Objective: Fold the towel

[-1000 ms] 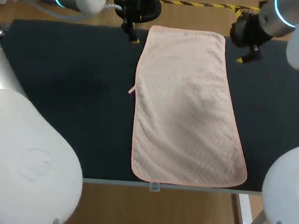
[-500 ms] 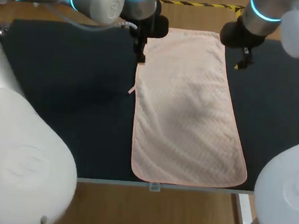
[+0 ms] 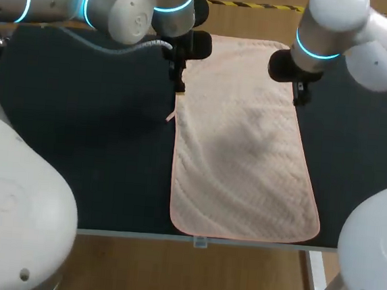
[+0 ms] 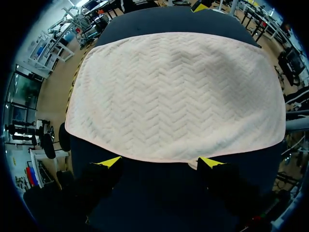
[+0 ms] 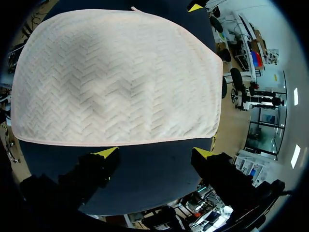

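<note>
Though unfolded, towel (image 3: 244,143) on table (image 3: 80,121)

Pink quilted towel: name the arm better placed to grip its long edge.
Left, marginally: the open left claw hovers above the edge of the pink quilted towel; the right claw stands slightly back.

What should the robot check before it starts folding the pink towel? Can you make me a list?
1. The towel lies flat on the table: ok.
2. Nothing lies on top of the towel: ok.
3. The left gripper is open, above the towel's long edge: ok.
4. The right gripper is open, above the opposite long edge: ok.
5. Both grippers sit across from each other near the towel's far end: ok.
6. Both grippers are low enough to pinch the edges: not yet.
</note>
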`<state>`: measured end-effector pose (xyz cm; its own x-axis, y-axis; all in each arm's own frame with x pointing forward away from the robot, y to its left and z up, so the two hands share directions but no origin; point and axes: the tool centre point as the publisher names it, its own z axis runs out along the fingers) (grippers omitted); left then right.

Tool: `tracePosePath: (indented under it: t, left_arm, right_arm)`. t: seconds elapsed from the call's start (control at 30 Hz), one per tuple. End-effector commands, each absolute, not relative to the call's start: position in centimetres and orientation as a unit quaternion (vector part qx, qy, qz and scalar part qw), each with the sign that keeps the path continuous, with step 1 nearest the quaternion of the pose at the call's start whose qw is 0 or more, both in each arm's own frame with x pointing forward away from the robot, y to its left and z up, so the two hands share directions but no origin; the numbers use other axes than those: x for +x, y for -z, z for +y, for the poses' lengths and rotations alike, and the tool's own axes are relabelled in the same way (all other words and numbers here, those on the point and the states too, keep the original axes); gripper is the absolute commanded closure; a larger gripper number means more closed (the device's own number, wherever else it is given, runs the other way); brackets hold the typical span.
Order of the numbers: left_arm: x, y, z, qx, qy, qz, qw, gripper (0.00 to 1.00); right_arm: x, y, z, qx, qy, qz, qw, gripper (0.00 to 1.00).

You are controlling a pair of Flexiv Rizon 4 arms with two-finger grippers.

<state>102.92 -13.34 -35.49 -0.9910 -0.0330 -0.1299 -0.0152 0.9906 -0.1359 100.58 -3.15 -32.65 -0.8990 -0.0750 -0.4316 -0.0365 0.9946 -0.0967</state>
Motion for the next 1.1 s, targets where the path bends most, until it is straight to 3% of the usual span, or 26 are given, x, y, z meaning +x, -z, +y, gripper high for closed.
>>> tracePosePath:
  t: [0.03, 1.1]
  left_arm:
    - [103.3, 37.5, -13.1, -0.017, 0.085, 0.995, 0.055, 0.0]
    - [104.8, 42.6, -14.8, 0.009, 0.073, 0.997, 0.024, 0.0]
  right_arm:
    - [100.9, 34.0, -2.9, -0.029, 0.038, 0.975, 0.218, 0.0]
    - [100.9, 37.2, -2.9, -0.05, 0.051, 0.979, 0.191, 0.0]
